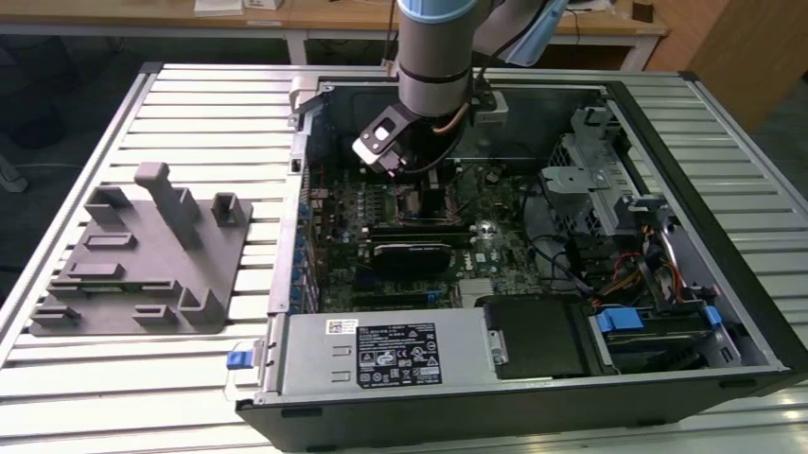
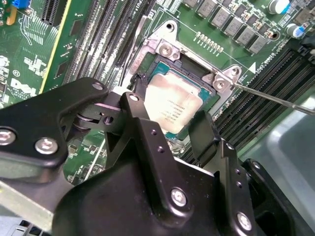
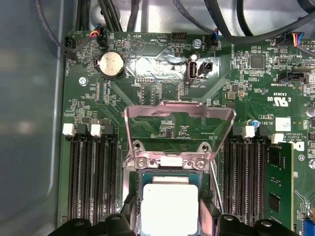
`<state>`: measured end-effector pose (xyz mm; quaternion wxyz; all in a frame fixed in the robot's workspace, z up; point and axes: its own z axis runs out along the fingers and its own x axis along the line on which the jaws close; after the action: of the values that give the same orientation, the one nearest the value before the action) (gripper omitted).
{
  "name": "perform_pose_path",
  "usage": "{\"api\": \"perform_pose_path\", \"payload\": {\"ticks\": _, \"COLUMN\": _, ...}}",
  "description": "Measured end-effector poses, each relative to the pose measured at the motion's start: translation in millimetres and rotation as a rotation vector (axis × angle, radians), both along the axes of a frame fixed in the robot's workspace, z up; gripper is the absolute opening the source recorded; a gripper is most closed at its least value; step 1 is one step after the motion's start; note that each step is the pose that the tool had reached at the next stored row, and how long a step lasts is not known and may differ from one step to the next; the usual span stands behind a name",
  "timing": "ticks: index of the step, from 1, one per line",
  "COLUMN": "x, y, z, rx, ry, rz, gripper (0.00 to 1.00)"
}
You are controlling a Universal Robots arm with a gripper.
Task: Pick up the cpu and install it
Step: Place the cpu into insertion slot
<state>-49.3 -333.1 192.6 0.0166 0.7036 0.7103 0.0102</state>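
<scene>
The cpu (image 2: 172, 103), a small square chip with a pale silver top, lies in the open motherboard socket (image 2: 162, 49). In the first wrist view the cpu (image 3: 170, 206) sits just below the raised metal load plate (image 3: 179, 123). My gripper (image 2: 172, 120) reaches down into the computer case (image 1: 758, 312), and its black fingers (image 2: 142, 113) stand open around two opposite edges of the chip. The exterior view has the gripper (image 1: 417, 184) low over the board near the case's far wall. I cannot tell whether the chip is fully seated.
A thin socket lever (image 2: 275, 98) sticks out beside the socket. Memory slots flank it, one holding a green module (image 3: 280, 182). A black cooler block (image 1: 411, 255), the power supply (image 1: 378, 355) and drive cages (image 1: 606, 189) crowd the case. A grey fixture (image 1: 139, 255) stands on the table at the exterior view's left.
</scene>
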Motion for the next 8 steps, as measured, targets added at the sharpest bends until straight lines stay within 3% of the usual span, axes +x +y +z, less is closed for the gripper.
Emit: {"api": "perform_pose_path", "payload": {"ticks": 8, "x": 0.0, "y": 0.0, "z": 7.0, "rx": 0.0012, "ry": 0.0, "rz": 0.0, "gripper": 0.62}}
